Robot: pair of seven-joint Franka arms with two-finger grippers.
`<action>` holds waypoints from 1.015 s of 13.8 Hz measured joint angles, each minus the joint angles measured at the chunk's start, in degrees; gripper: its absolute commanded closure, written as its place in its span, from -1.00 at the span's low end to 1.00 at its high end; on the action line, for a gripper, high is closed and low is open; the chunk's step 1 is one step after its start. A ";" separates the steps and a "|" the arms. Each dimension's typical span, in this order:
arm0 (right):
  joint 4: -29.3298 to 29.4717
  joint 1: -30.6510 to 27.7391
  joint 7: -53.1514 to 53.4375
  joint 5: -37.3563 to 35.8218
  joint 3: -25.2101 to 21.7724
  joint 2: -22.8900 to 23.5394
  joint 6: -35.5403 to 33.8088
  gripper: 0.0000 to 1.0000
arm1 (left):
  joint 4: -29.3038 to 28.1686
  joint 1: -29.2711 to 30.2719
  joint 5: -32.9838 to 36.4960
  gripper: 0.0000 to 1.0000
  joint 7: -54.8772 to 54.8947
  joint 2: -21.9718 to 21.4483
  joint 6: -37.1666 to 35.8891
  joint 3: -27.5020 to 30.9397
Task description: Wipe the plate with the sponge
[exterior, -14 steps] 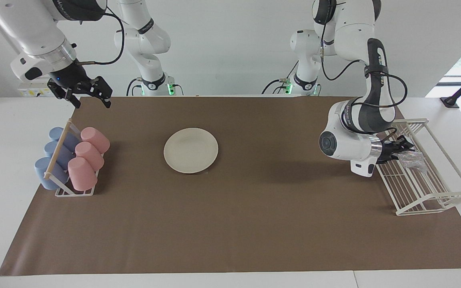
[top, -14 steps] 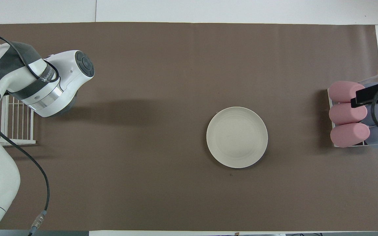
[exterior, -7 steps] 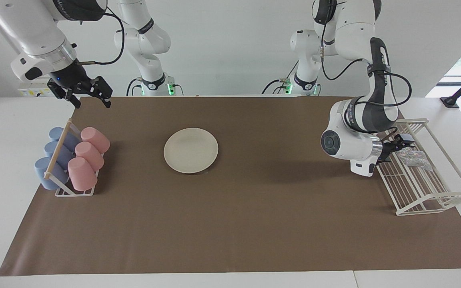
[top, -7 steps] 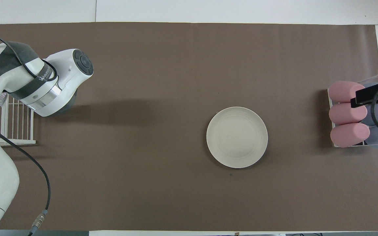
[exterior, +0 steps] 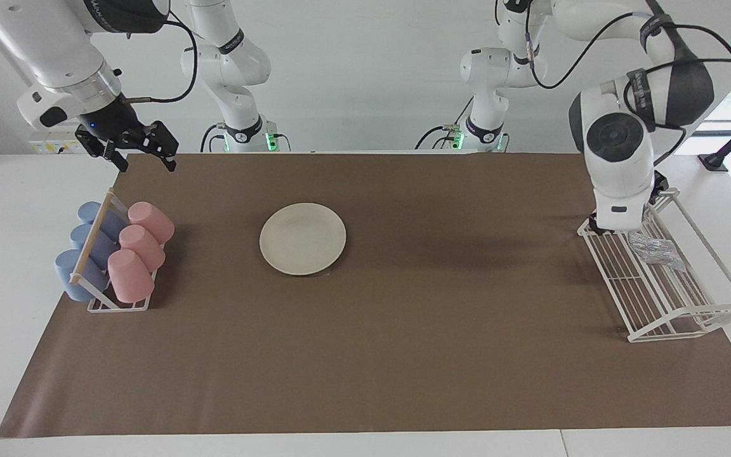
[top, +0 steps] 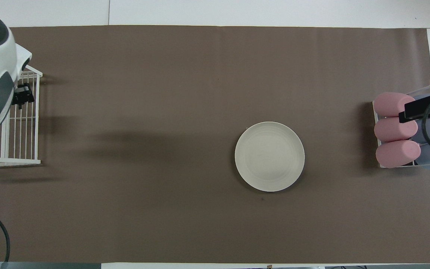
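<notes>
The cream-white plate point(exterior: 302, 238) point(top: 270, 156) lies flat on the brown mat, about mid-table, with nothing on it. The silvery wrinkled sponge point(exterior: 654, 249) lies in the white wire rack point(exterior: 676, 304) at the left arm's end, touched by no gripper. My left gripper point(exterior: 657, 185) point(top: 22, 95) hangs over the middle of the rack, above the sponge, mostly hidden by its own wrist. My right gripper point(exterior: 146, 165) point(top: 422, 108) waits open and holds nothing, up in the air over the middle of the cup rack.
A small rack with pink cups point(exterior: 137, 251) point(top: 396, 130) and blue cups point(exterior: 83, 254) lying on their sides stands at the right arm's end. The brown mat point(exterior: 403, 330) covers most of the white table.
The left arm has let go of the sponge, risen from the wire rack and swung its wrist upward. The sponge stays in the rack. The right arm has not moved.
</notes>
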 measured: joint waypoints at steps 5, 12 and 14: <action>-0.05 0.14 0.00 0.00 0.16 0.00 -0.11 -1.00 | 0.46 5.10 -16.65 -1.00 7.33 -9.34 -3.95 0.20; -0.14 0.25 0.00 0.00 0.74 0.00 -0.48 -1.00 | -2.27 6.34 -29.31 -1.00 27.71 -15.55 -7.24 0.25; -0.35 0.25 0.00 0.00 0.75 0.00 -0.61 -1.00 | -4.09 6.39 -29.95 -1.00 29.23 -15.30 -3.09 0.21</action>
